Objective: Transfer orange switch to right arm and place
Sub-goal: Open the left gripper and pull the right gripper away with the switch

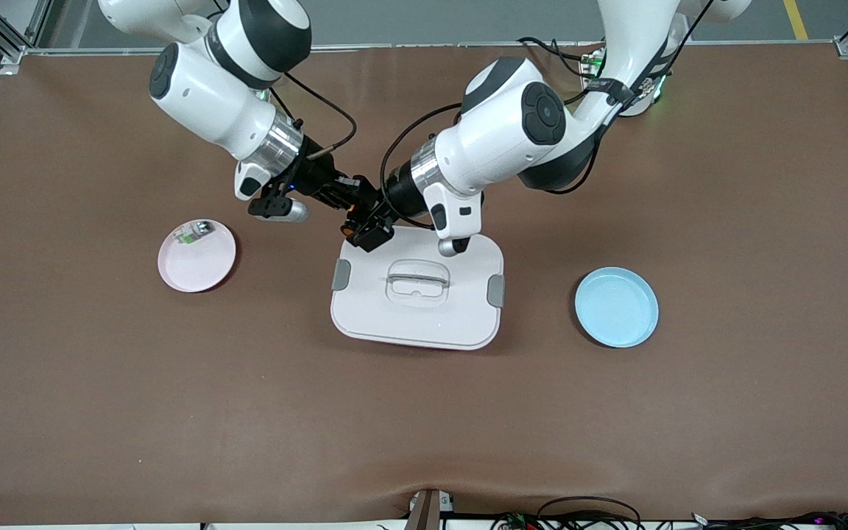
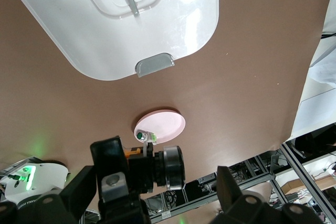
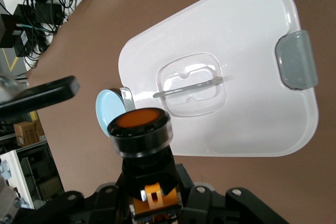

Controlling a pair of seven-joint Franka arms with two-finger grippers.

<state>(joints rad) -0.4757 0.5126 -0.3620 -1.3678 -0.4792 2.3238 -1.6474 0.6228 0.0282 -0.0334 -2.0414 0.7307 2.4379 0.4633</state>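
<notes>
The orange switch (image 1: pixel 351 214) hangs in the air between the two grippers, over the edge of the white box lid (image 1: pixel 417 324). My right gripper (image 1: pixel 345 200) is shut on its black body (image 3: pixel 149 169), and the round orange face (image 3: pixel 138 119) points away from that wrist. My left gripper (image 1: pixel 372 234) is open. Its fingers (image 2: pixel 227 184) stand wide apart on either side of the switch (image 2: pixel 165 167) without touching it. A finger of the right gripper (image 2: pixel 111 157) shows beside the switch in the left wrist view.
A pink plate (image 1: pixel 203 269) holding a small white-and-green part (image 1: pixel 192 234) lies toward the right arm's end. A blue plate (image 1: pixel 616 307) lies toward the left arm's end. The white lid with grey clips (image 1: pixel 495 290) sits mid-table on the brown mat.
</notes>
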